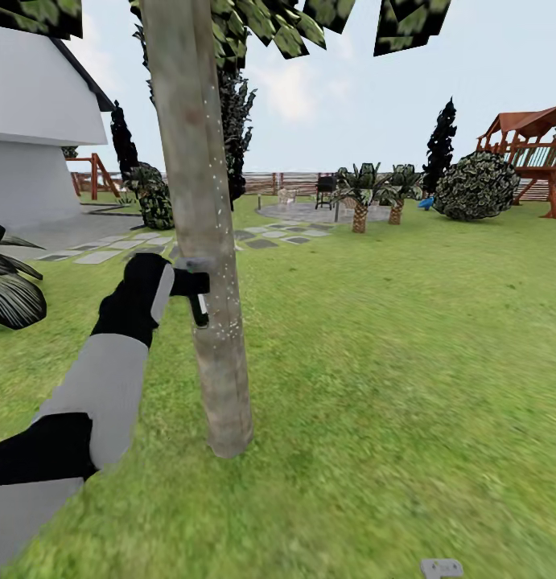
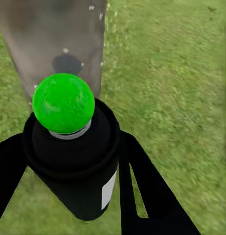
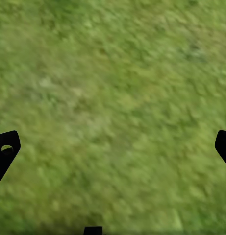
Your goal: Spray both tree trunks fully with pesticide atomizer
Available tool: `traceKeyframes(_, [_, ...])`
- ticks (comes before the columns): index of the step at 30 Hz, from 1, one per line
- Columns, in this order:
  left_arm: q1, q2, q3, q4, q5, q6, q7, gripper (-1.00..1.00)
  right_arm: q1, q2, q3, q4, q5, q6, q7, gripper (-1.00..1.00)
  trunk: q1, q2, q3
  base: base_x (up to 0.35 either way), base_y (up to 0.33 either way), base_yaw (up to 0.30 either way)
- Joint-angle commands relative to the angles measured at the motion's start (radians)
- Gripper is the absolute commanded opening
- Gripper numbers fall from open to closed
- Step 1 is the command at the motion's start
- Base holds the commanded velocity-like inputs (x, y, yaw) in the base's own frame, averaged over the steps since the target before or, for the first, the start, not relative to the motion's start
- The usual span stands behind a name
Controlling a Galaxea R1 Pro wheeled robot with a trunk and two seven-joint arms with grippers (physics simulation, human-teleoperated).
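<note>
A thick grey-brown tree trunk (image 1: 201, 201) rises close in front of me in the head view, with blocky green leaves (image 1: 269, 24) above it. Small white specks dot the bark around mid-height. My left gripper (image 1: 187, 291) is right against the trunk's left side, shut on the pesticide atomizer (image 1: 200, 305). In the left wrist view the atomizer (image 2: 78, 166) is a black can with a round green top, clamped by the left gripper (image 2: 68, 142), and the trunk (image 2: 54, 34) stands just beyond it. My right gripper (image 3: 115, 147) is open over bare grass.
Lawn (image 1: 390, 362) stretches to the right and ahead. A white house (image 1: 36, 121) and stepping stones (image 1: 125, 245) lie at the left, with a striped-leaf plant (image 1: 8, 281) by my left arm. Far back are small palms (image 1: 360, 193), a round bush (image 1: 475, 186), a play tower (image 1: 539, 149) and a fence.
</note>
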Motion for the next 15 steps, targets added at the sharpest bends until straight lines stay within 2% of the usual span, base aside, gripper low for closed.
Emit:
traceKeyframes(1, [-0.033,-0.001,0.005,0.025,-0.007,0.004,-0.008,-1.00,-0.002,0.000,0.005,0.005,-0.011,-0.007,0.008,1.00,0.000,-0.001,-0.002,0.000,0.000,0.000])
traceKeyframes(3, [-0.093,-0.001,0.005,0.076,-0.007,0.005,-0.008,-1.00,-0.002,0.000,0.005,0.005,-0.011,-0.007,0.008,1.00,0.000,-0.001,-0.002,0.000,0.000,0.000])
traceKeyframes(6, [-0.131,-0.001,0.005,0.091,-0.007,0.005,-0.008,-1.00,-0.002,0.000,0.006,0.005,-0.011,-0.007,0.008,1.00,0.000,-0.001,-0.002,0.000,0.000,0.000])
traceKeyframes(8, [-0.197,-0.001,0.005,0.123,-0.008,0.006,-0.008,-1.00,-0.002,0.000,0.006,0.005,-0.011,-0.007,0.008,1.00,0.000,-0.001,-0.002,0.000,0.000,0.000])
traceKeyframes(12, [-0.291,-0.001,0.005,0.175,-0.009,0.006,-0.008,-1.00,-0.002,0.000,0.006,0.005,-0.011,-0.007,0.008,1.00,0.000,-0.001,-0.002,0.000,0.000,0.000])
traceKeyframes(15, [-0.316,-0.001,0.005,0.182,-0.009,0.006,-0.008,-1.00,-0.002,0.000,0.006,0.005,-0.011,-0.007,0.008,1.00,0.000,-0.001,-0.002,0.000,0.000,0.000])
